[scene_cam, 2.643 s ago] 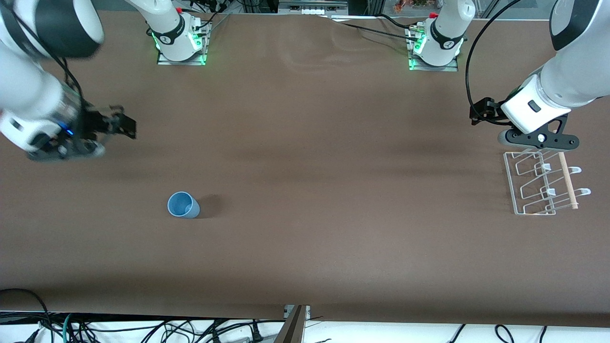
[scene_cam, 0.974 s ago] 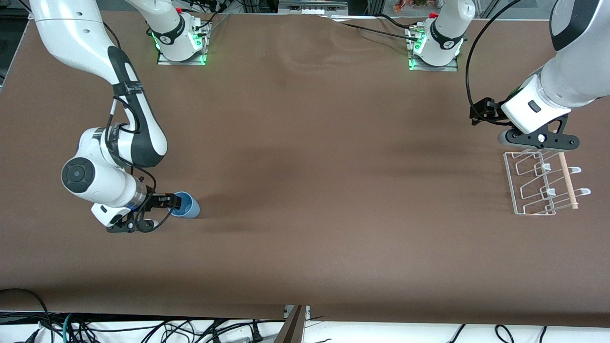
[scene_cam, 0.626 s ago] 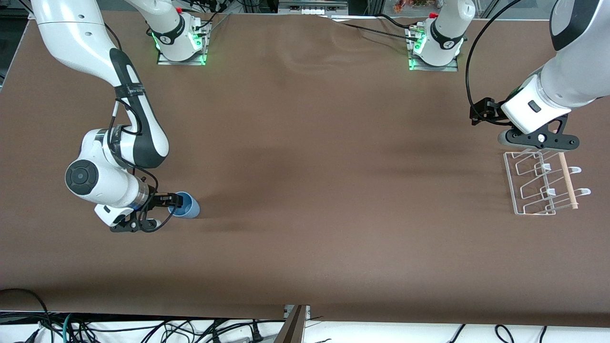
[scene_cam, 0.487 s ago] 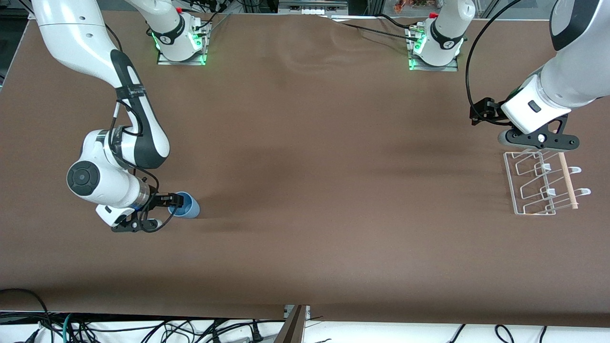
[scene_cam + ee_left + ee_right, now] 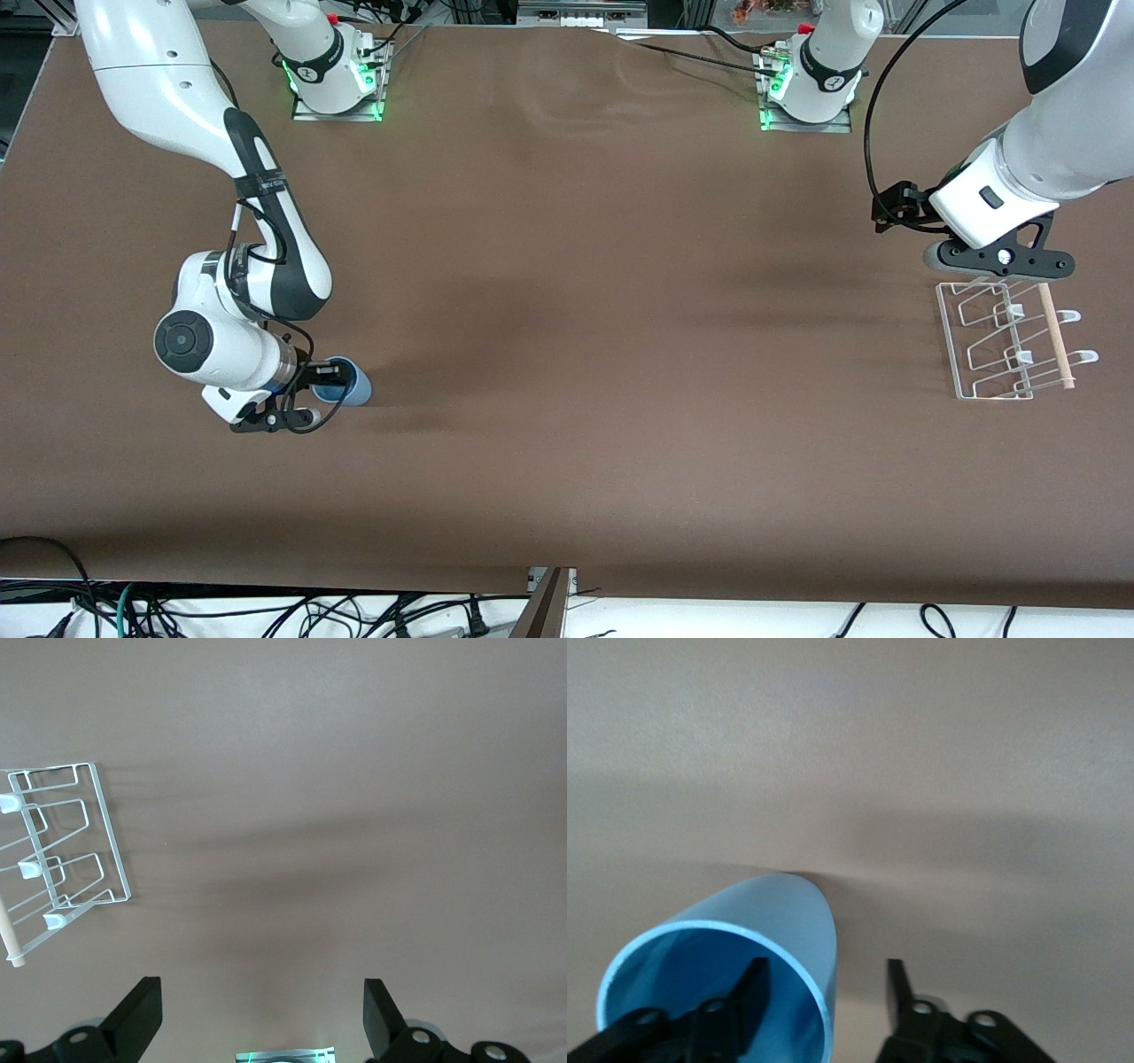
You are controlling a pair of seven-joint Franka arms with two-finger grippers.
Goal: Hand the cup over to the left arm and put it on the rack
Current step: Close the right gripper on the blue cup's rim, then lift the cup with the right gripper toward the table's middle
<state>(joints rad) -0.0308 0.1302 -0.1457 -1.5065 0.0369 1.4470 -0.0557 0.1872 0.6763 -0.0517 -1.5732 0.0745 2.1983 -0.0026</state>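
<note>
The light-blue cup (image 5: 354,387) stands mouth up on the brown table toward the right arm's end; it also shows in the right wrist view (image 5: 793,917). My right gripper (image 5: 322,383) (image 5: 826,970) is open and straddles the cup's wall at the rim: one finger sits inside the cup, the other outside it, with a gap on both sides. The white wire rack (image 5: 999,341) (image 5: 66,850) with its wooden rod (image 5: 1054,337) lies at the left arm's end. My left gripper (image 5: 1001,263) (image 5: 259,997) is open and empty, waiting high above the table beside the rack.
Both arm bases (image 5: 335,84) (image 5: 808,89) stand at the table's edge farthest from the front camera. Cables (image 5: 266,611) hang below the edge nearest to it. Bare brown table (image 5: 620,354) lies between cup and rack.
My right arm has come down from above the table's end to the cup and pushed its open fingers over the rim. The cup, rack and left arm have not moved.
</note>
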